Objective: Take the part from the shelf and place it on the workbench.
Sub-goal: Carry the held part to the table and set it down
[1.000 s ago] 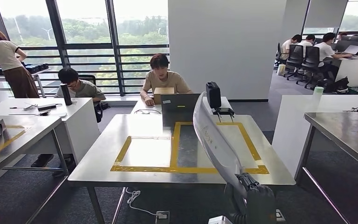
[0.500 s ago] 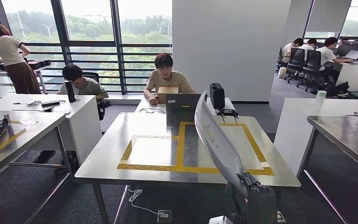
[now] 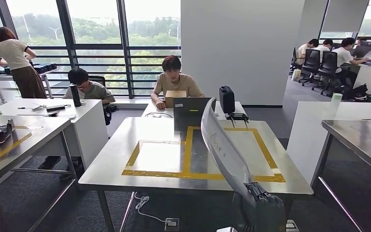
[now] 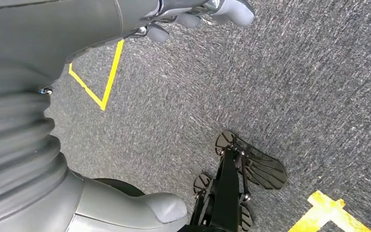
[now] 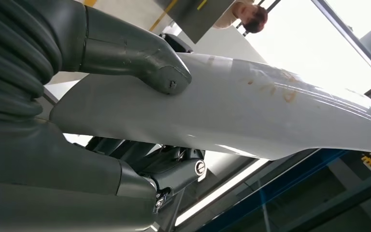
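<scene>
The right hand (image 3: pixel 261 200) grips the lower end of a long white part (image 3: pixel 222 145), which rises tilted up and away over the near edge of the steel workbench (image 3: pixel 125 164) with its yellow tape outline (image 3: pixel 186 175). The right wrist view adds the grip itself: thumb (image 5: pixel 140 58) pressed on one face of the part (image 5: pixel 251 116), dark fingers (image 5: pixel 174 169) under the other. The left hand (image 4: pixel 193 14) hangs over grey carpet (image 4: pixel 294 87), fingers curled, holding nothing. Beyond the workbench a person (image 3: pixel 174 79) sits at a laptop (image 3: pixel 191 107).
</scene>
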Controlling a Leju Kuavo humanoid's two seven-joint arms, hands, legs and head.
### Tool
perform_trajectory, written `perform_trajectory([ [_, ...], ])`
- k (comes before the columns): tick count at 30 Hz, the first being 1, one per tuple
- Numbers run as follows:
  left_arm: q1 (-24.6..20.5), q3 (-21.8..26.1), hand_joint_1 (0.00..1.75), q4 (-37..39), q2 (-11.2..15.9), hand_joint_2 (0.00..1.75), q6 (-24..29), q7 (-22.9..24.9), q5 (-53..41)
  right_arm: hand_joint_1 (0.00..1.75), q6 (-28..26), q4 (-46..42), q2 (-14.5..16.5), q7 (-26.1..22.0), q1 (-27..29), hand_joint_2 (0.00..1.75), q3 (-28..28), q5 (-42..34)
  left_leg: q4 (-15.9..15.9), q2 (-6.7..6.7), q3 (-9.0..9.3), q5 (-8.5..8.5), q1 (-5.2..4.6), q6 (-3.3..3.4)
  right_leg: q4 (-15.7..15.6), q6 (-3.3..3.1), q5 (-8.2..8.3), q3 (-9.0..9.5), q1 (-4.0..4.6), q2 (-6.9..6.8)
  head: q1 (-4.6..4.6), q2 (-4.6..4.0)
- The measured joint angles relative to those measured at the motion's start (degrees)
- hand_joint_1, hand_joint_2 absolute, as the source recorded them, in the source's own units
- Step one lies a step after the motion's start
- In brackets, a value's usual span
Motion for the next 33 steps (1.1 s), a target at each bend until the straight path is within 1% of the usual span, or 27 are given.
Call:
perform_trajectory([
  [3, -0.01, 0.0, 0.0, -0.01, 0.02, 1.75, 0.13, -0.03, 0.0, 1.75, -0.29, 0.22, -0.08, -0.17, -0.06, 1.75, -0.09, -0.27, -0.19, 0.0, 0.18, -0.18, 0.21, -1.32, -0.54, -1.45, -0.23, 0.21, 0.33, 0.12, -0.05, 0.01],
  [4, -0.02, 0.0, 0.0, -0.01, 0.01, 1.75, 0.15, -0.06, 0.0, 1.75, -0.44, 0.28, -0.08, -0.22, -0.1, 1.75, -0.11, -0.38, 0.36, 0.06, -0.02, -0.48, 0.32, -1.68, -0.7, -1.95, -0.28, 0.49, 0.32, 0.13, -0.08, 0.01],
  [5, -0.05, 0.0, 0.0, 0.0, -0.03, 1.75, 0.18, -0.08, 0.0, 1.75, -0.59, 0.31, -0.08, -0.26, -0.14, 1.75, -0.12, -0.49, 1.89, 0.12, -0.75, -1.19, 0.38, -1.95, -0.88, -2.4, -0.35, 0.83, 0.25, 0.12, -0.11, 0.01],
  [6, -0.05, 0.0, 0.0, 0.01, -0.07, 1.75, 0.2, -0.12, 0.0, 1.75, -0.72, 0.34, -0.08, -0.28, -0.15, 1.75, -0.12, -0.57, 4.66, 0.17, -2.21, -2.31, 0.42, -2.13, -0.98, -2.77, -0.52, 1.17, 0.22, 0.08, -0.14, 0.01],
  [8, 0.07, 0.0, 0.0, 0.03, -0.12, 1.75, 0.22, -0.26, -0.01, 1.75, -0.96, 0.51, -0.08, -0.27, -0.06, 1.75, -0.13, -0.66, 12.31, 0.22, -6.56, -4.88, 0.41, -2.32, -0.97, -3.26, -1.1, 1.71, 0.4, 0.05, -0.17, 0.01],
  [9, 0.17, 0.0, 0.0, 0.03, -0.12, 1.75, 0.22, -0.35, -0.04, 1.75, -1.05, 0.62, -0.09, -0.26, 0.1, 1.75, -0.12, -0.69, 15.12, 0.23, -8.42, -5.3, 0.4, -2.31, -0.97, -3.35, -1.45, 2.07, 0.52, 0.06, -0.17, 0.01],
  [10, 0.26, 0.0, 0.0, 0.02, -0.1, 1.75, 0.22, -0.43, -0.07, 1.75, -1.14, 0.72, -0.1, -0.25, 0.3, 1.75, -0.12, -0.73, 16.01, 0.22, -9.36, -4.64, 0.37, -2.22, -0.96, -3.36, -1.85, 2.54, 0.61, 0.09, -0.16, 0.01],
  [11, 0.3, 0.0, 0.0, 0.02, -0.08, 1.75, 0.21, -0.46, -0.1, 1.75, -1.22, 0.78, -0.12, -0.23, 0.48, 1.75, -0.12, -0.77, 14.64, 0.22, -9.15, -2.9, 0.33, -2.04, -0.96, -3.31, -2.3, 3.13, 0.68, 0.13, -0.16, 0.01],
  [13, 0.3, 0.0, 0.0, 0.01, -0.02, 1.75, 0.2, -0.46, -0.17, 1.75, -1.39, 0.82, -0.14, -0.23, 0.66, 1.75, -0.13, -0.84, 7.44, 0.28, -6.21, 1.63, 0.09, -1.37, -1.02, -3.03, -3.36, 4.47, 0.73, 0.14, -0.17, 0.0],
  [14, 0.28, 0.0, 0.0, 0.02, 0.0, 1.75, 0.17, -0.46, -0.21, 1.75, -1.52, 0.83, -0.16, -0.23, 0.65, 1.75, -0.13, -0.9, 3.9, 0.36, -4.46, 2.71, -0.14, -0.97, -1.06, -2.74, -3.9, 4.94, 0.79, 0.15, -0.18, 0.0],
  [15, 0.23, 0.0, 0.0, 0.02, 0.02, 1.75, 0.15, -0.45, -0.25, 1.75, -1.63, 0.83, -0.17, -0.23, 0.65, 1.75, -0.13, -0.99, 1.55, 0.44, -3.22, 2.94, -0.36, -0.59, -1.27, -2.41, -4.33, 5.28, 0.83, 0.12, -0.16, 0.01],
  [16, 0.19, 0.0, 0.0, 0.03, 0.04, 1.75, 0.13, -0.45, -0.27, 1.75, -1.73, 0.84, -0.2, -0.23, 0.71, 1.75, -0.13, -1.08, 0.52, 0.51, -2.55, 2.34, -0.53, -0.2, -1.37, -2.03, -4.48, 5.58, 0.87, 0.1, -0.16, 0.01],
  [18, 0.18, 0.0, 0.0, 0.02, 0.04, 1.75, 0.1, -0.44, -0.3, 1.75, -1.85, 0.83, -0.23, -0.19, 0.82, 1.75, -0.14, -1.24, -0.31, 0.44, -1.78, 1.47, -0.53, 0.51, -1.19, -1.39, -4.26, 5.98, 0.87, 0.07, -0.09, 0.03],
  [19, 0.24, 0.0, 0.0, 0.02, 0.04, 1.75, 0.1, -0.44, -0.31, 1.75, -1.89, 0.83, -0.24, -0.17, 0.86, 1.75, -0.14, -1.26, -0.72, 0.35, -1.12, 1.18, -0.45, 0.91, 0.08, -1.13, -3.95, 5.68, 0.82, 0.11, -0.07, 0.03],
  [20, 0.28, 0.0, 0.0, 0.01, 0.04, 1.75, 0.09, -0.44, -0.32, 1.75, -1.91, 0.82, -0.25, -0.12, 0.85, 1.75, -0.15, -1.28, -1.07, 0.26, -0.33, 0.86, -0.38, 1.27, 2.24, -0.93, -3.86, 4.56, 0.76, 0.16, -0.02, 0.03],
  [21, 0.28, 0.0, 0.0, 0.01, 0.05, 1.75, 0.09, -0.43, -0.32, 1.75, -1.9, 0.81, -0.25, -0.04, 0.88, 1.75, -0.15, -1.28, -1.36, 0.16, 0.53, 0.5, -0.32, 1.53, 5.46, -0.75, -4.19, 2.59, 0.7, 0.21, 0.02, 0.03],
  [22, 0.25, 0.0, 0.0, 0.01, 0.07, 1.75, 0.09, -0.44, -0.32, 1.75, -1.87, 0.81, -0.26, 0.03, 0.98, 1.75, -0.15, -1.27, -1.5, 0.14, 1.23, -0.01, -0.33, 1.73, 9.15, -0.54, -5.03, 0.14, 0.65, 0.26, 0.02, 0.03],
  [23, 0.24, 0.0, 0.0, 0.01, 0.08, 1.75, 0.1, -0.44, -0.31, 1.75, -1.83, 0.81, -0.27, 0.09, 1.14, 1.75, -0.15, -1.27, -1.56, 0.07, 1.86, -0.59, -0.33, 1.8, 12.42, -0.35, -6.41, -2.55, 0.61, 0.27, 0.02, 0.03],
  [24, 0.28, 0.0, 0.0, 0.01, 0.08, 1.75, 0.1, -0.42, -0.29, 1.75, -1.78, 0.81, -0.3, 0.14, 1.35, 1.75, -0.15, -1.27, -1.57, -0.03, 2.58, -1.25, -0.34, 1.74, 14.64, -0.15, -7.77, -4.94, 0.55, 0.26, 0.03, 0.02],
  [25, 0.35, 0.0, 0.0, 0.01, 0.08, 1.75, 0.1, -0.39, -0.27, 1.75, -1.74, 0.81, -0.33, 0.16, 1.52, 1.75, -0.15, -1.27, -1.57, -0.14, 3.46, -1.96, -0.33, 1.64, 15.19, 0.0, -8.47, -6.61, 0.46, 0.26, 0.03, 0.02],
  [26, 0.43, 0.0, 0.0, 0.02, 0.07, 1.75, 0.1, -0.35, -0.26, 1.75, -1.72, 0.81, -0.36, 0.15, 1.63, 1.75, -0.15, -1.27, -1.57, -0.25, 4.49, -2.74, -0.32, 1.51, 13.98, 0.12, -8.02, -7.46, 0.34, 0.26, 0.03, 0.02],
  [27, 0.49, 0.0, 0.0, 0.02, 0.07, 1.75, 0.1, -0.31, -0.23, 1.75, -1.69, 0.81, -0.39, 0.16, 1.67, 1.75, -0.15, -1.25, -1.57, -0.33, 5.6, -3.57, -0.31, 1.35, 11.22, 0.2, -6.14, -7.57, 0.19, 0.25, 0.03, 0.02],
  [29, 0.56, 0.0, 0.0, 0.04, 0.08, 1.75, 0.09, -0.29, -0.16, 1.75, -1.52, 0.85, -0.43, 0.2, 1.77, 1.75, -0.15, -1.16, -1.39, -0.42, 7.26, -5.34, -0.33, 0.94, 4.12, 0.16, 0.73, -7.06, -0.05, 0.12, 0.01, 0.01],
  [30, 0.53, 0.0, 0.0, 0.03, 0.09, 1.75, 0.09, -0.31, -0.13, 1.75, -1.32, 0.87, -0.44, 0.27, 1.85, 1.75, -0.15, -1.11, -1.35, -0.45, 7.72, -6.2, -0.33, 0.59, 1.76, -0.11, 3.28, -6.8, 0.08, 0.07, -0.01, 0.01],
  [31, 0.52, 0.0, 0.0, 0.02, 0.1, 1.75, 0.09, -0.32, -0.1, 1.75, -1.14, 0.87, -0.45, 0.38, 1.91, 1.75, -0.15, -1.04, -1.35, -0.46, 8.24, -6.84, -0.25, 0.14, 0.43, -0.49, 4.74, -6.65, 0.3, 0.09, -0.02, 0.0],
  [32, 0.43, 0.01, 0.0, 0.01, 0.11, 1.75, 0.09, -0.37, -0.09, 1.75, -1.03, 0.86, -0.45, 0.47, 1.85, 1.75, -0.16, -0.95, -1.22, -0.46, 8.82, -7.12, -0.17, -0.36, 0.07, -1.0, 4.64, -6.44, 0.58, 0.14, -0.06, -0.01],
  [33, 0.37, 0.01, 0.0, -0.02, 0.11, 1.75, 0.09, -0.41, -0.09, 1.75, -0.97, 0.84, -0.41, 0.55, 1.68, 1.75, -0.18, -0.87, -1.05, -0.44, 9.17, -7.15, -0.03, -0.79, -0.03, -1.58, 4.07, -5.72, 0.71, 0.3, -0.08, 0.01],
])
